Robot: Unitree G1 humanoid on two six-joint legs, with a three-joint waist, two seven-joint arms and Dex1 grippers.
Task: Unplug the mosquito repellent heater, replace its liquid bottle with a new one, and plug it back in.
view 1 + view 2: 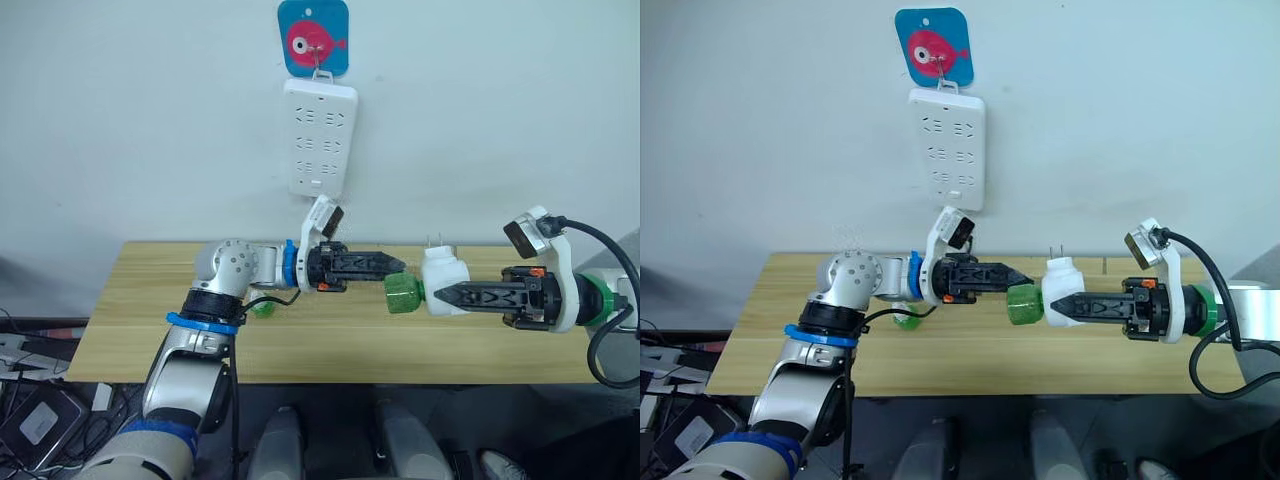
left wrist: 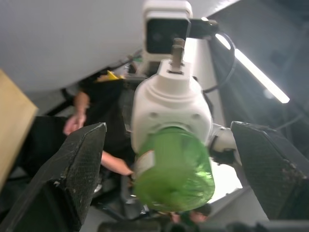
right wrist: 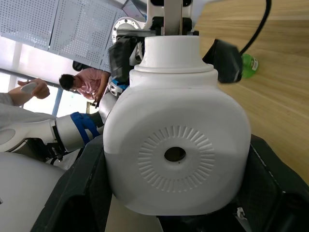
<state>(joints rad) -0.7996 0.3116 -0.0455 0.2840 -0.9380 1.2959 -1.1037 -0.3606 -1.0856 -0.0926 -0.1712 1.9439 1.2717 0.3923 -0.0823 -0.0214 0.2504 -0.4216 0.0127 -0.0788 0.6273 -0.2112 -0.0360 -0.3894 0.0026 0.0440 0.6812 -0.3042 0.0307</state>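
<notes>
My right gripper [image 1: 441, 295] is shut on the white mosquito repellent heater [image 1: 444, 270], holding it above the table with its two metal prongs pointing up. A green liquid bottle [image 1: 403, 295] sticks out of the heater toward my left arm. In the right wrist view the heater [image 3: 176, 121] sits between the black fingers, its round vent hole facing the camera. My left gripper [image 1: 397, 265] is open at the bottle's end. In the left wrist view its fingers [image 2: 82, 159] stand wide on either side of the bottle [image 2: 174, 169], not touching it.
A long white power strip [image 1: 320, 138] hangs on the wall from a blue fish hook [image 1: 313, 38]. Another green bottle [image 1: 262, 308] stands on the wooden table [image 1: 330, 345] under my left forearm. A person [image 3: 87, 79] stands in the background.
</notes>
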